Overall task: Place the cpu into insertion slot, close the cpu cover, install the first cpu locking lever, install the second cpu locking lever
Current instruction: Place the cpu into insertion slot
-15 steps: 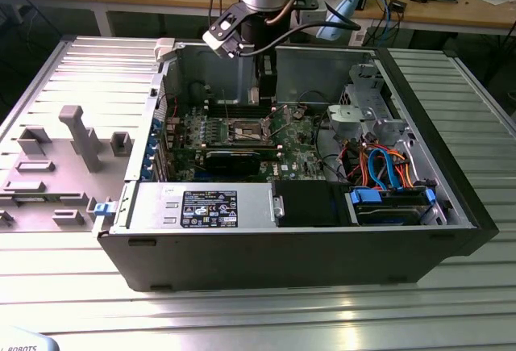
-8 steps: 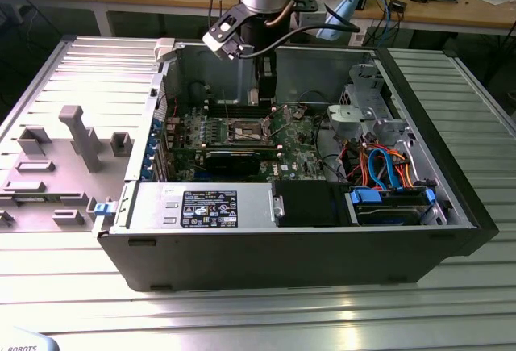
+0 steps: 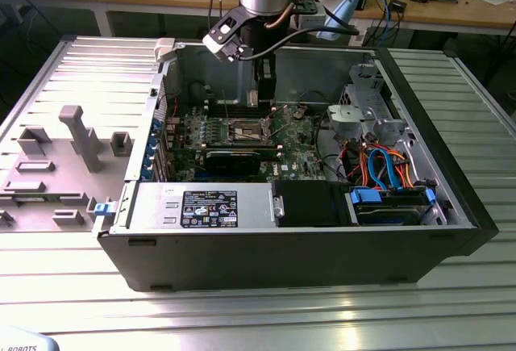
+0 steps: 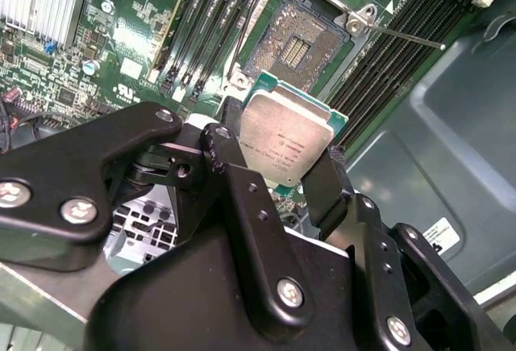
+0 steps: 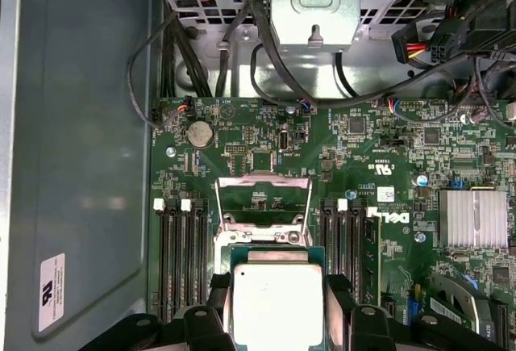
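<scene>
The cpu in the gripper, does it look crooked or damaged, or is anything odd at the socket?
Nothing stands out. The cpu is held flat in the gripper, and its metal top shows no dent. The insertion slot lies open and bare, with the cpu cover folded back off it.

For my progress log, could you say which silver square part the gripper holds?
The cpu, solid-topped, clamped in the gripper; the windowed cpu cover stands open and the insertion slot lies empty.

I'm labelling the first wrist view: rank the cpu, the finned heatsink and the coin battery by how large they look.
1. cpu, though nearness to the camera inflates it
2. finned heatsink
3. coin battery
</scene>
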Controlling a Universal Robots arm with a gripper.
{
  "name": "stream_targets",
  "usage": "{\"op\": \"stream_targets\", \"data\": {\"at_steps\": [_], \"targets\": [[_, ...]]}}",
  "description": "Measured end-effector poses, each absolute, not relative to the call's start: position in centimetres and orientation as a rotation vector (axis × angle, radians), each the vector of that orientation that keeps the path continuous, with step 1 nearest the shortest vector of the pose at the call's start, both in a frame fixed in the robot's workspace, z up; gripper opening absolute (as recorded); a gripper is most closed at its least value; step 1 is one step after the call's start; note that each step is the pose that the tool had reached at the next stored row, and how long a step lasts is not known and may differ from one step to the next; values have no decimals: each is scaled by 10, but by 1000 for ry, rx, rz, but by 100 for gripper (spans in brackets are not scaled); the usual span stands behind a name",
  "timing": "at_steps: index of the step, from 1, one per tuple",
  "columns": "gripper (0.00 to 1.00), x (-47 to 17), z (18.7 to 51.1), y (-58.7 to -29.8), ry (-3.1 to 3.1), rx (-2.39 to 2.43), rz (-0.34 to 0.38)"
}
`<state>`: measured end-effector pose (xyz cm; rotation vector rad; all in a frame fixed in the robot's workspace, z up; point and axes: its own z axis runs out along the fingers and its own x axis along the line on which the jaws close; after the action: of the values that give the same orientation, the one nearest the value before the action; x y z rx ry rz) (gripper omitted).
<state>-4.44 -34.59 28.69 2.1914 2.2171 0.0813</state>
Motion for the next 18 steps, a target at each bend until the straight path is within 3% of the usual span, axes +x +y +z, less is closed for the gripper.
{"op": "stream_targets", "data": {"at_steps": [18], "targets": [[55,-44,281,-346,2221,2195,73]]}}
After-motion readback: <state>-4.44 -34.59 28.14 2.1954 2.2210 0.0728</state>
